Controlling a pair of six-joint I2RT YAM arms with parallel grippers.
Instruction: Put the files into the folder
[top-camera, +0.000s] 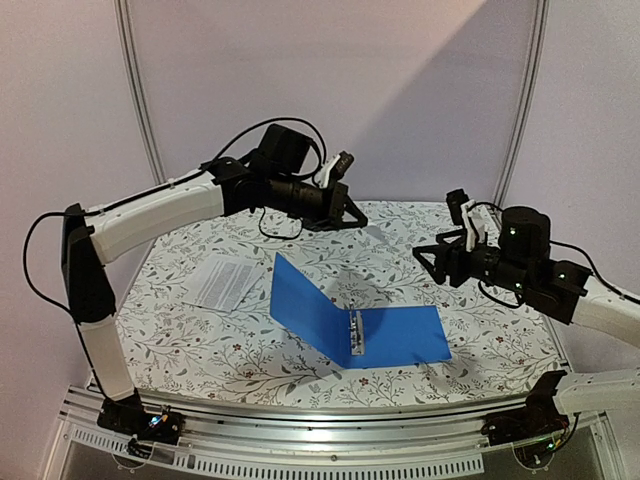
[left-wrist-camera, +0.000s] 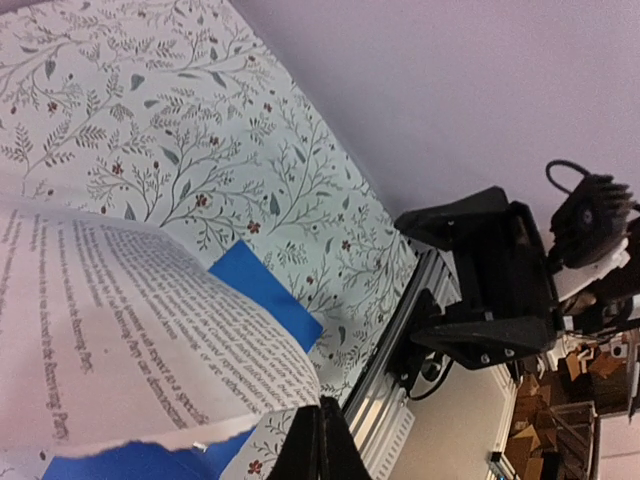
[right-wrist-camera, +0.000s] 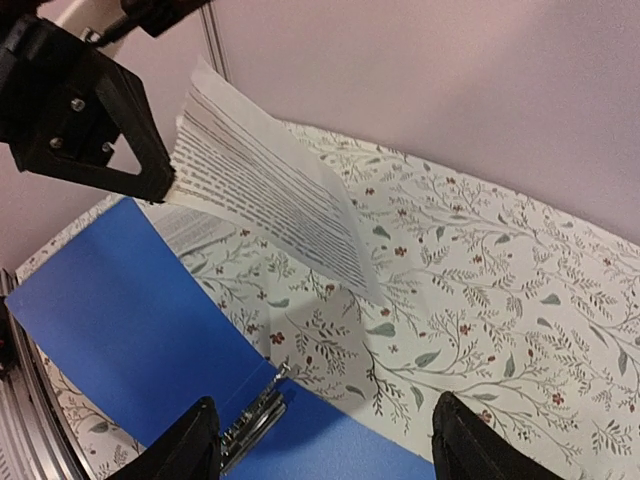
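The blue folder (top-camera: 400, 335) lies open mid-table, its left cover (top-camera: 300, 300) standing tilted and its metal rings (top-camera: 356, 335) along the spine. It also shows in the right wrist view (right-wrist-camera: 110, 320). My left gripper (top-camera: 345, 212) hangs above the far side of the folder, shut on the corner of one printed file (right-wrist-camera: 270, 190), which hangs in the air. The left wrist view shows this file (left-wrist-camera: 130, 320) pinched at my closed fingertips (left-wrist-camera: 322, 430). A second file (top-camera: 225, 282) lies flat on the table left of the folder. My right gripper (right-wrist-camera: 325, 450) is open and empty, right of the folder.
A floral cloth (top-camera: 480, 330) covers the table. A metal rail (top-camera: 320, 425) runs along the near edge between the arm bases. A pale wall with curved poles (top-camera: 140, 110) stands close behind. The right arm (left-wrist-camera: 490, 290) shows in the left wrist view.
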